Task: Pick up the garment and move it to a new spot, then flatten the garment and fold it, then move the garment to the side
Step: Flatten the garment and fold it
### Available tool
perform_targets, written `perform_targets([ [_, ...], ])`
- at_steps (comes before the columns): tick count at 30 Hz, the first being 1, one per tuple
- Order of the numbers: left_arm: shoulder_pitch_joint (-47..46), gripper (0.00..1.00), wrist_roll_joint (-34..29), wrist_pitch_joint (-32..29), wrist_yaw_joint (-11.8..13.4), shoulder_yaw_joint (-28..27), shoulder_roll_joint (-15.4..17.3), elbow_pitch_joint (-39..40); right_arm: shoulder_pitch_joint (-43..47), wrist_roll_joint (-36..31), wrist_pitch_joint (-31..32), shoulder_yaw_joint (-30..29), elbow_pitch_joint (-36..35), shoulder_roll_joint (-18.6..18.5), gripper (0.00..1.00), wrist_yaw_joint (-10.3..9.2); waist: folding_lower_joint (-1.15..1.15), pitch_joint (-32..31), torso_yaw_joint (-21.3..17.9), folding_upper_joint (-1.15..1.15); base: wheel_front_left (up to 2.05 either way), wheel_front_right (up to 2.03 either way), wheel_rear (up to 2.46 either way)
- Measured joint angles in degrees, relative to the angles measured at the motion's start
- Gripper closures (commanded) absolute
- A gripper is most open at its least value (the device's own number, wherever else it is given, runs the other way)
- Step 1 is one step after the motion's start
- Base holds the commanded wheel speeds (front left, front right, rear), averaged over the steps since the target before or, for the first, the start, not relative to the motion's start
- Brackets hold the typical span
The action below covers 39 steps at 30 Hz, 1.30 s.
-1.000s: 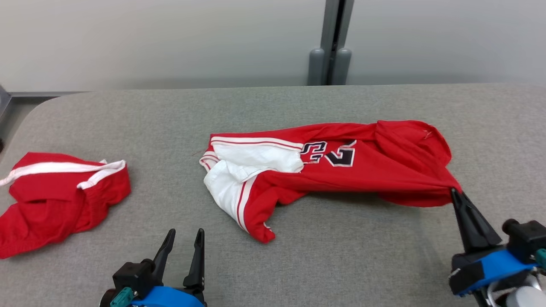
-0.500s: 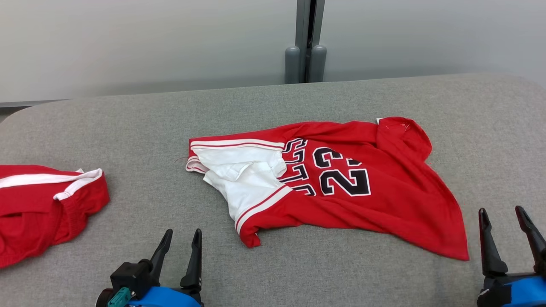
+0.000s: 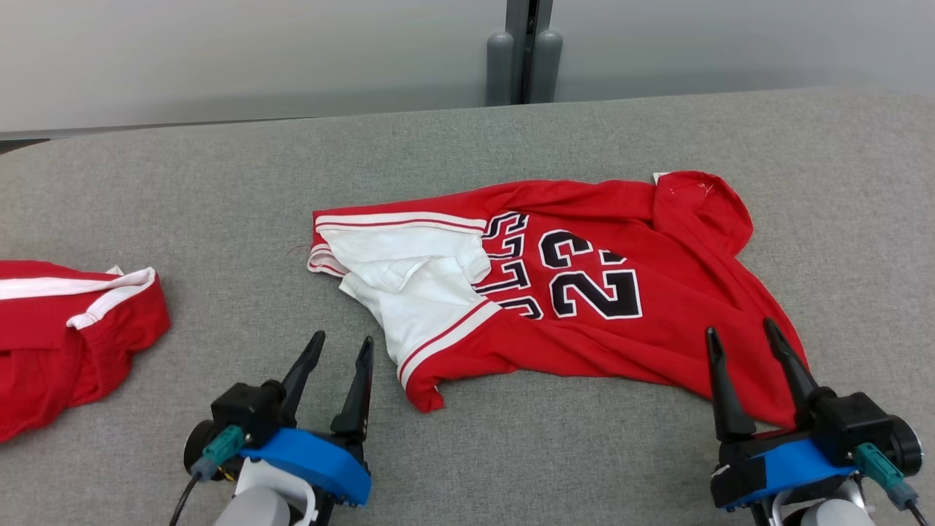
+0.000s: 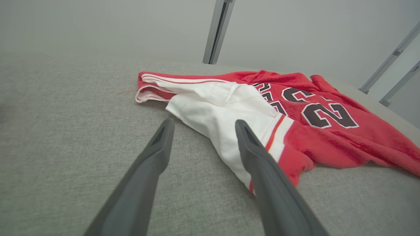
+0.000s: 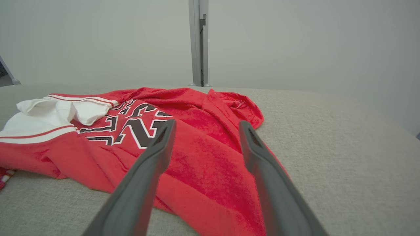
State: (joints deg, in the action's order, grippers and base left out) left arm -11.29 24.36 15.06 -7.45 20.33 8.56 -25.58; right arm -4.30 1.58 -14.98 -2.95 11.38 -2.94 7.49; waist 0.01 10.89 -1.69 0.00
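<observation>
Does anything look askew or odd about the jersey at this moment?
Yes. The red jersey lies crumpled: its white panel is bunched over the left end of the lettering, and the far right corner is folded back on itself. No damage is visible.

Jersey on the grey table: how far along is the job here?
Done, apparently: the jersey lies released on the table, so the move looks finished. In hand: flattening. The left gripper and right gripper are open at its near edge, while its white end is bunched and its far right corner is flopped over. Left: finish flattening, fold it, move it aside.
</observation>
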Motion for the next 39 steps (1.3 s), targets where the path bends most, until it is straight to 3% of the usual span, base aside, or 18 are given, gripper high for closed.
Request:
perform_targets([
  [4, -4.4, 0.00, 2.7, 0.0, 0.0, 1.7, 0.9, -2.7, -1.3, 1.1, 0.0, 2.8, 1.2, 0.1, 0.00, 0.00, 0.00, 1.1, -0.2, 0.00, 0.00, 0.00, 0.00],
  [14, -14.0, 0.00, 12.7, 0.0, 0.0, 12.7, 3.7, -10.5, -2.4, 2.0, 0.0, 5.0, 2.6, 0.1, 0.00, 0.00, 0.00, 2.8, -1.4, 0.00, 0.00, 0.00, 0.00],
  [24, -18.6, 0.00, 21.5, -0.2, 0.0, 21.3, 4.0, -16.3, -3.2, 2.8, 0.0, 6.3, 3.2, 0.1, 0.00, 0.00, 0.00, 4.1, -2.2, 0.00, 0.00, 0.00, 0.00],
  [25, -18.9, 0.35, 21.9, -0.2, 0.0, 21.9, 4.0, -16.7, -3.4, 2.9, 0.0, 6.3, 3.2, 0.1, 0.00, 0.00, 0.00, 4.1, -2.2, 0.00, 0.00, 0.00, 0.00],
  [26, -19.2, 0.76, 22.2, -0.2, 0.0, 22.5, 4.1, -17.0, -3.6, 3.0, 0.0, 6.4, 3.2, 0.1, 0.00, 0.00, 0.00, 4.2, -2.2, 0.00, 0.00, 0.00, 0.00],
  [27, -19.4, 1.00, 22.6, -0.2, 0.0, 23.1, 4.2, -17.3, -3.7, 3.0, 0.0, 6.5, 3.2, 0.1, 0.00, 0.00, 0.00, 4.2, -2.2, 0.00, 0.00, 0.00, 0.00],
  [31, -19.8, 1.00, 22.9, -0.1, 0.0, 23.5, 4.7, -16.1, -3.7, 3.1, 0.0, 6.4, 3.2, 0.1, 0.00, 0.00, 0.00, 4.2, -2.0, 0.00, 0.00, 0.00, 0.00],
  [35, -20.3, 1.00, 19.7, -0.1, 0.0, 17.6, 5.7, -10.4, -3.7, 3.5, 0.0, 5.7, 3.4, 0.1, 0.00, 0.00, 0.00, 3.4, -0.8, 0.00, 0.00, 0.00, 0.00],
  [39, -19.4, 1.00, 12.0, -0.1, 0.0, 12.1, 5.9, -1.0, -3.5, 4.2, 0.0, 5.3, 4.0, 0.0, 0.00, 0.00, 0.00, 1.8, 1.0, 0.00, 0.00, 0.00, 0.00],
])
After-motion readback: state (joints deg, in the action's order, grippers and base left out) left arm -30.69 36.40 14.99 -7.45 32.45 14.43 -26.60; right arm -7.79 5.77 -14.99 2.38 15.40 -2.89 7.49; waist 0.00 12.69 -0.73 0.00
